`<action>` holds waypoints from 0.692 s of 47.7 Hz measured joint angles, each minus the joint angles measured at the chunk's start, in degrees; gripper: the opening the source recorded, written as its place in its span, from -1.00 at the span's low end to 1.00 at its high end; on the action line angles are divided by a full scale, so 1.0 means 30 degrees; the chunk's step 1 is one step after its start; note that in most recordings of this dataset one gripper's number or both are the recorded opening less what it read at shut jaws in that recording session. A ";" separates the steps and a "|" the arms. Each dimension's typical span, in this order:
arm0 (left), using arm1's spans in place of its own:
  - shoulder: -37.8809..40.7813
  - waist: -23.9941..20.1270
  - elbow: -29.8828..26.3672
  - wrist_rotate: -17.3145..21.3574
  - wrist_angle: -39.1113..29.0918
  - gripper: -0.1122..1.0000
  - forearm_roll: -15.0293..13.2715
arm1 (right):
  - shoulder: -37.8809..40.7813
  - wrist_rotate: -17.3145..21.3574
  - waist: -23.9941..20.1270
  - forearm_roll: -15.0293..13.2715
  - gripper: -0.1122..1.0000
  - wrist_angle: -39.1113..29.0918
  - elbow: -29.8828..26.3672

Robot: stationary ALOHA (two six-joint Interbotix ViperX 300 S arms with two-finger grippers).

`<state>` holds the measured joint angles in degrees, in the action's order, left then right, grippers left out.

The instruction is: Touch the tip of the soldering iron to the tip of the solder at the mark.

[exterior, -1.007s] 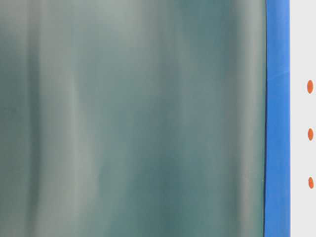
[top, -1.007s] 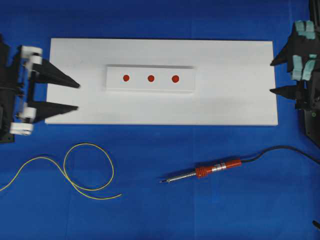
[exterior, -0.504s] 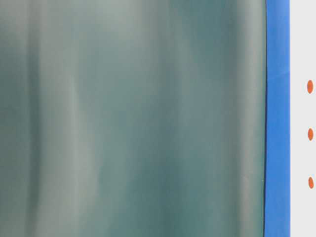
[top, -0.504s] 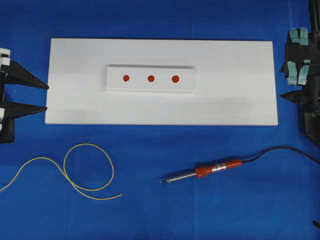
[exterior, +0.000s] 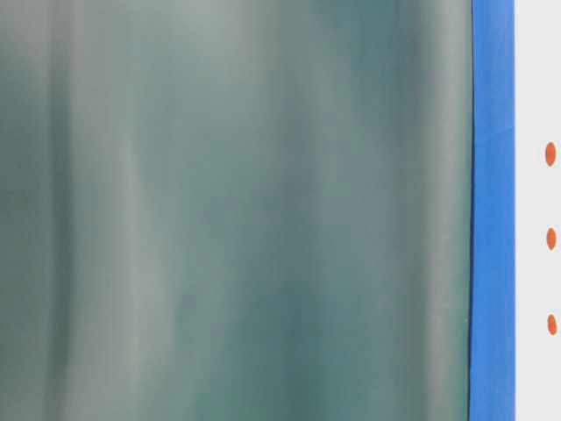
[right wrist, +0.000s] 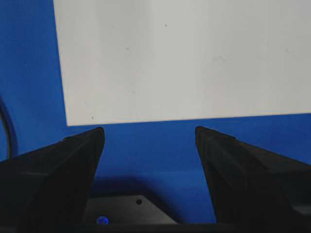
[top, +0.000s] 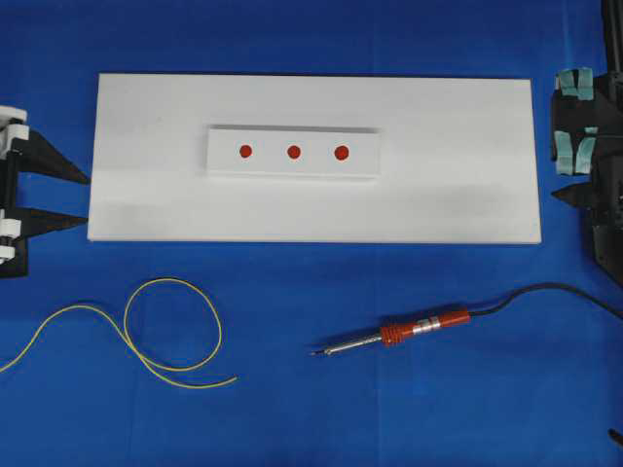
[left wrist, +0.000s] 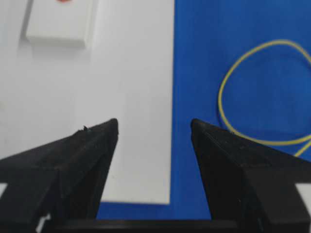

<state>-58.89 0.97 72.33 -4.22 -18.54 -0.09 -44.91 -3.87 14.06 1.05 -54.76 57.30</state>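
Observation:
The solder is a thin yellow wire looped on the blue cloth at the front left, its free end near the middle front; part of the loop shows in the left wrist view. The soldering iron with an orange handle lies on the cloth at the front right, tip pointing left. A small white block on the white board carries three red marks. My left gripper is open and empty at the board's left edge. My right gripper is open and empty at the board's right edge.
The iron's thick black cord runs off to the right. The table-level view is mostly a blurred grey-green surface, with a strip of blue cloth and the red marks at its right edge.
Both arms have drawn back from the board toward the left and right edges of the overhead view. The solder and the iron have not moved.

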 measured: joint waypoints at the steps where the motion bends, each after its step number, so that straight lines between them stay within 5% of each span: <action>1: 0.0000 0.0000 0.0000 -0.0029 -0.0088 0.20 0.0000 | -0.0029 0.0000 0.0000 0.0000 0.35 -0.0059 0.0029; 33: -0.0059 -0.0029 0.0000 -0.0029 -0.0205 0.20 0.0000 | -0.3428 -0.0029 0.0000 -0.0117 0.34 -0.7881 -0.0205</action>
<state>-59.06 0.88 72.33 -4.31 -19.16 -0.09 -55.20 -3.96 14.06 0.70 -78.40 56.69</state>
